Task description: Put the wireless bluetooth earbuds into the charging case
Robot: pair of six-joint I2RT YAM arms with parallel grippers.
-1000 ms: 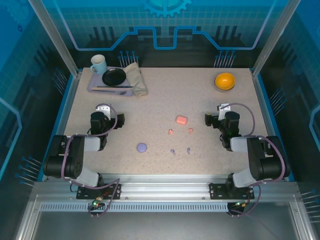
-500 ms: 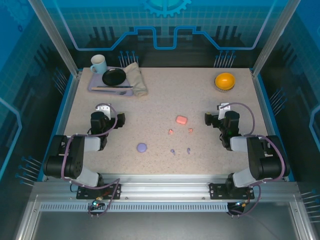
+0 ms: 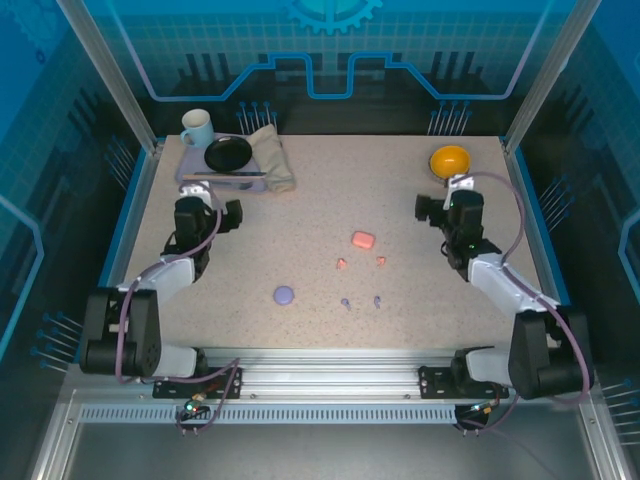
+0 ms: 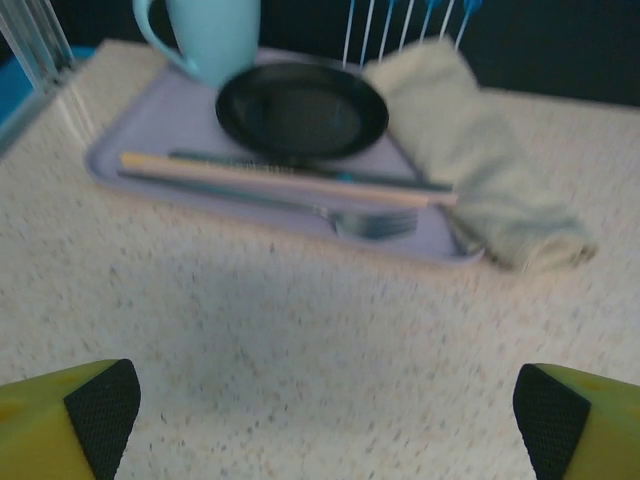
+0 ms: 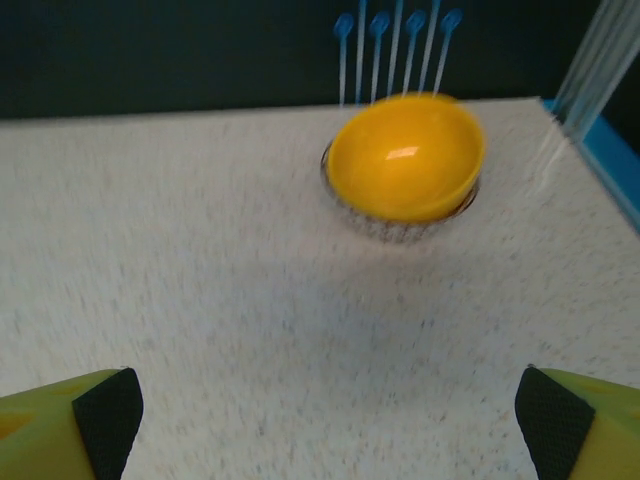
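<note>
While both arms stretch out over the table, neither claw holds anything. The left gripper is near the table's left edge, pointing at the tray and just short of it. In the wrist view its fingertips sit in the two bottom corners, spread wide, with bare table between them. On the tray stand a mug and a black plate, with chopsticks and a fork along its near side. A cloth lies by the tray's right end, partly on the table.

The right gripper is on the right side, facing the orange bowl in the far right corner and apart from it. Its pads are likewise spread wide over bare table.

All four buds lie loose in the middle of the table, outside the cases and well apart from both grippers. The pink case is farthest from the arms, and the pink buds lie just on its near side, apart from each other. The purple buds lie nearer the arms, side by side, with the purple case to their left. I cannot tell whether either case is open.
</note>
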